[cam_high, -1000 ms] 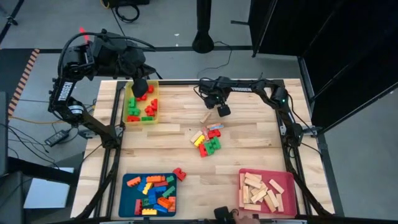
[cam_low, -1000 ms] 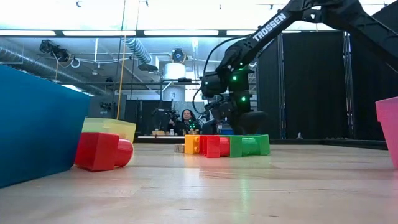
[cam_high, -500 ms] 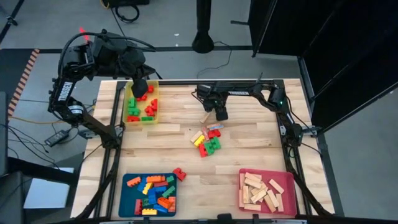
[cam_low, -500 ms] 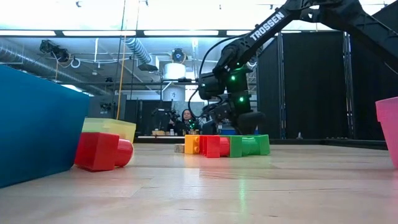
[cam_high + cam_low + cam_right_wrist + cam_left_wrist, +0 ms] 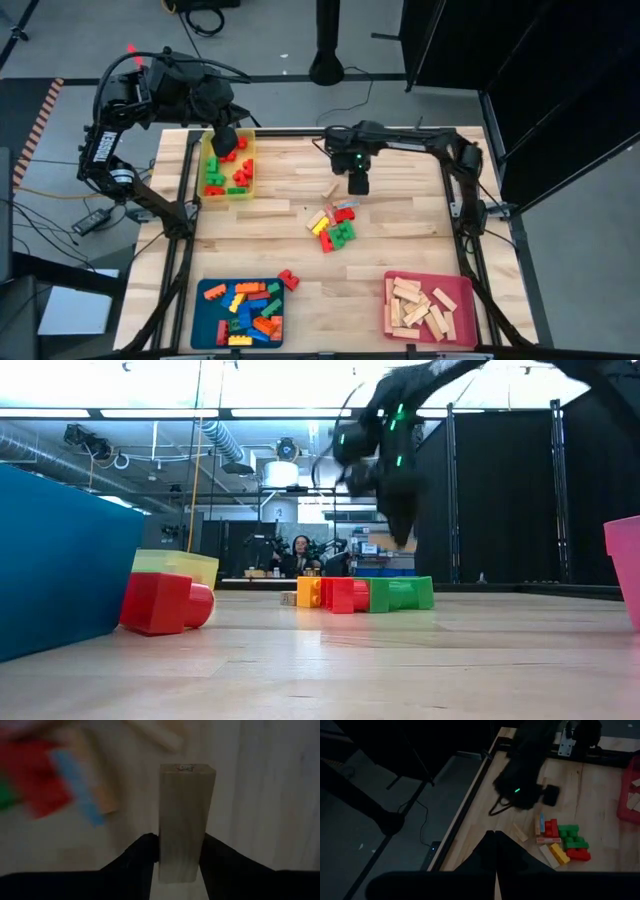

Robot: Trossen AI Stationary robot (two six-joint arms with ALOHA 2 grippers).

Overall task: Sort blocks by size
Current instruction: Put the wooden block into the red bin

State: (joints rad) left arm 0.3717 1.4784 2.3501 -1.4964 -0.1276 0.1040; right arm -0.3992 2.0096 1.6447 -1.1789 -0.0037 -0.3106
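Right end effector (image 5: 179,855) has just clamped a pale wooden bar (image 5: 185,820) and lifted it off the table (image 5: 400,240); pink tray (image 5: 462,292) at five o'clock likely next. Left end effector (image 5: 495,851) stays clenched, empty.

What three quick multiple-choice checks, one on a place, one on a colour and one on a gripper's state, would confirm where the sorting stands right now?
1. Where is the left gripper?
A. Over the yellow tray
B. Over the pink tray
C. Over the loose pile at mid-table

2. What colour is the tray that holds the wooden bars?
A. Blue
B. Yellow
C. Pink

3. What is the right gripper doing?
A. Hanging open and empty
B. Shut on a pale wooden bar
C. Shut on a red brick

Answers:
1. A: in the high view the left gripper sits above the yellow tray at the table's far left.
2. C: the wooden bars lie in the pink tray at the near right.
3. B: the right wrist view shows the right gripper with its fingers clamped on either side of a pale wooden bar.
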